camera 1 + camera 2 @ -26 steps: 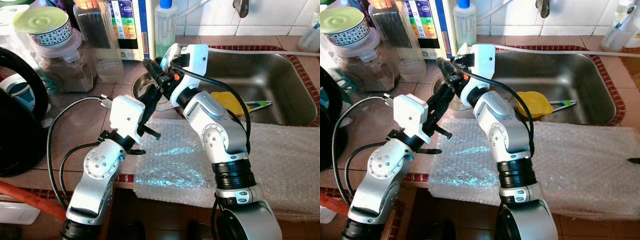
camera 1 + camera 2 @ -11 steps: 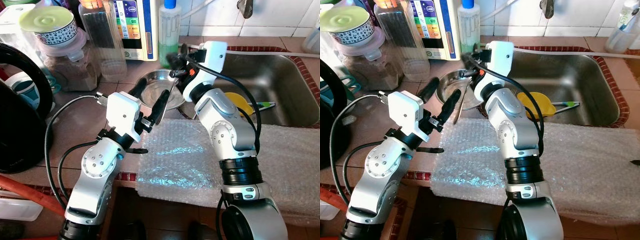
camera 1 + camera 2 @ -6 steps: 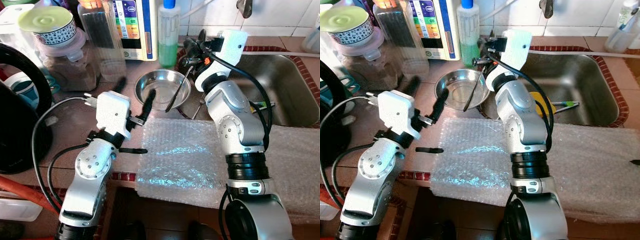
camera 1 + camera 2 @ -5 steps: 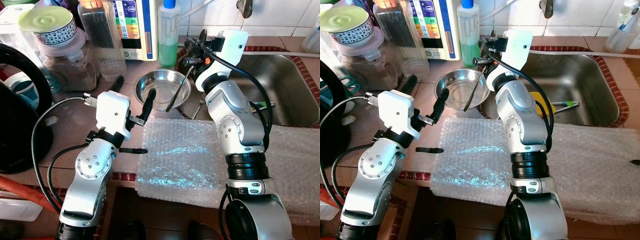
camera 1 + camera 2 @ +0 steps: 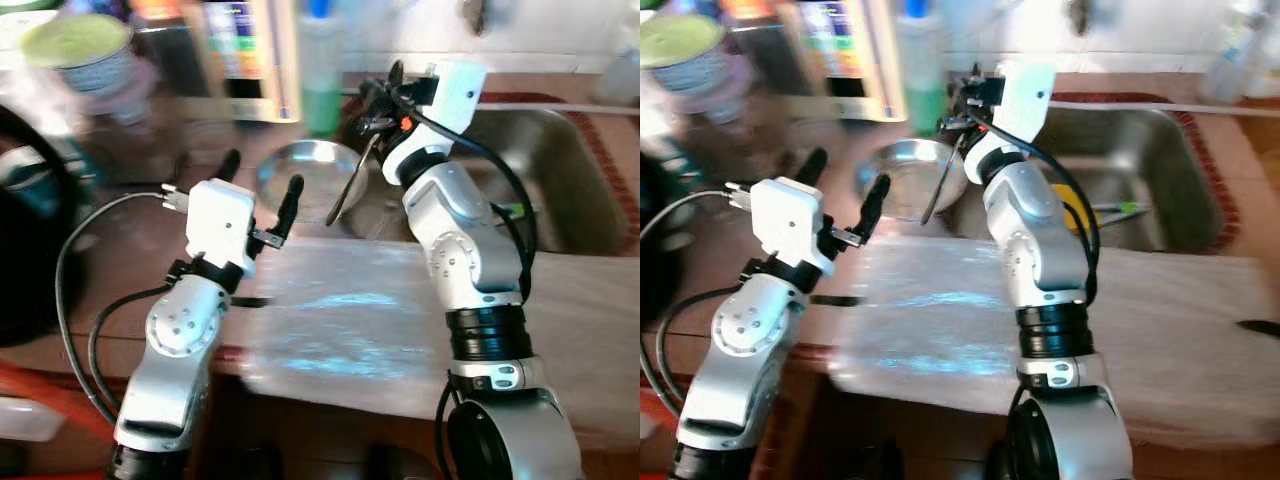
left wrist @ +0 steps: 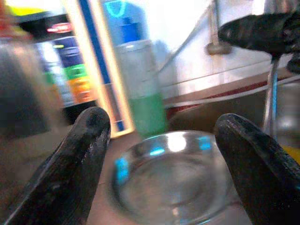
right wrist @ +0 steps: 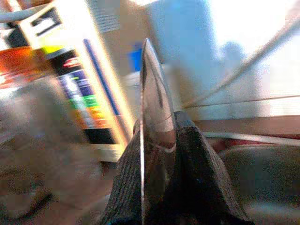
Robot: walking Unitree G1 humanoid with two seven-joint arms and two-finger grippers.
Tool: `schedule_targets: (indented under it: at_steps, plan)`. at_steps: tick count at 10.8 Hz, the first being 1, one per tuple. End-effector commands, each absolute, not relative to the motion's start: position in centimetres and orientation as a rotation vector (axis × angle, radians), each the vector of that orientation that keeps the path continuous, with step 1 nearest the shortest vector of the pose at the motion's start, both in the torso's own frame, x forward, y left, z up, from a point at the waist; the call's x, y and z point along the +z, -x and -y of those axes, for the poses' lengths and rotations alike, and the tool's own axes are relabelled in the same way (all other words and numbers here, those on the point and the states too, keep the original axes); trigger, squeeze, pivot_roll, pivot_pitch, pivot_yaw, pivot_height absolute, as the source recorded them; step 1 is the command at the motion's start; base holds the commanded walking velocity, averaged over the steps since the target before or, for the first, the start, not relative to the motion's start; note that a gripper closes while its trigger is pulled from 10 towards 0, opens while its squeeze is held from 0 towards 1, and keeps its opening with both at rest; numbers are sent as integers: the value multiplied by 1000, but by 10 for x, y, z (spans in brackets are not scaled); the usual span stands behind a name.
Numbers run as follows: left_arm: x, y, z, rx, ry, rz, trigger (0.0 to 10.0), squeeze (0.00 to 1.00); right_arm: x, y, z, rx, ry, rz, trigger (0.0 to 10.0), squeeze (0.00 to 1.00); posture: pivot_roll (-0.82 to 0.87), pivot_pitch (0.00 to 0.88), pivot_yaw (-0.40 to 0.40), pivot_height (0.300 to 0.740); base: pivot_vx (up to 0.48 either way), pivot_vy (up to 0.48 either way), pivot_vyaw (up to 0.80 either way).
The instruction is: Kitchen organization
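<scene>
Since half a second ago the whole head view has shifted and blurred, so the camera has moved; against the counter, both arms sit much as they did. A couple of seconds back the two grippers were close together over the bowl; now they are apart.

The right gripper (image 5: 378,108) is raised above the rim between the counter and the stainless steel sink (image 5: 560,170). Its two black fingers are clamped on the top of a long thin metal utensil (image 5: 352,185), likely a spoon or spatula, which hangs slanting down toward the round shiny steel bowl (image 5: 300,172). In the right wrist view the utensil's bright edge (image 7: 152,126) is pinched between the dark fingers.

The left gripper (image 5: 260,185) hovers just beside the near side of the bowl, fingers spread wide and holding nothing. In the left wrist view the steel bowl (image 6: 171,176) lies between the two open fingertips (image 6: 82,154), with a clear bottle of green liquid (image 6: 143,89) standing behind it.

A sheet of clear bubble wrap (image 5: 400,320) covers the counter in front of the sink. A yellow plastic item (image 5: 1077,208) lies in the sink basin.

The step in hand appears to be reaching for the bowl with the left gripper while the right keeps hold of the utensil. The next move probably calls for a steady hold with the right arm, keeping the dangling tip clear of the bowl's rim, while the left gripper could close on the bowl.
</scene>
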State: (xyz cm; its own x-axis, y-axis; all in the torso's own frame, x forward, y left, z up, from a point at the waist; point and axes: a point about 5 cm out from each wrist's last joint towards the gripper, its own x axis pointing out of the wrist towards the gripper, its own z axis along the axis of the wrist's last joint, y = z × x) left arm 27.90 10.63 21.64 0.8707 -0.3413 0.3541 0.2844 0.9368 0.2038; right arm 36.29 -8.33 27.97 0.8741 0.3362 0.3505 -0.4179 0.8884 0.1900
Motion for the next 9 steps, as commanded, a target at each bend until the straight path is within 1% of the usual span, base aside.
schedule_targets:
  at_steps: [1, 6, 7, 8, 9]
  plan:
    - [221, -277, -109, -322, -161, 411, 10000, 0, 284, -362, 81, 404, -270, 335, 0, 0, -70, 201, 71, 740, 0, -480, 0]
    - [220, -278, -109, -326, -166, 403, 10000, 0, 288, -363, 87, 379, -235, 362, 0, 0, -73, 200, 70, 740, 0, -415, 0]
    - [218, -278, -109, -327, -175, 400, 10000, 0, 289, -364, 89, 367, -221, 372, 0, 0, -75, 199, 71, 740, 0, -247, 0]
    - [217, -277, -109, -326, -173, 400, 10000, 0, 289, -364, 92, 355, -207, 382, 0, 0, -76, 199, 70, 740, 0, 0, 0]
    - [217, -278, -110, -321, -167, 400, 10000, 0, 291, -364, 99, 321, -118, 418, 0, 0, -78, 198, 69, 740, 0, 0, 0]
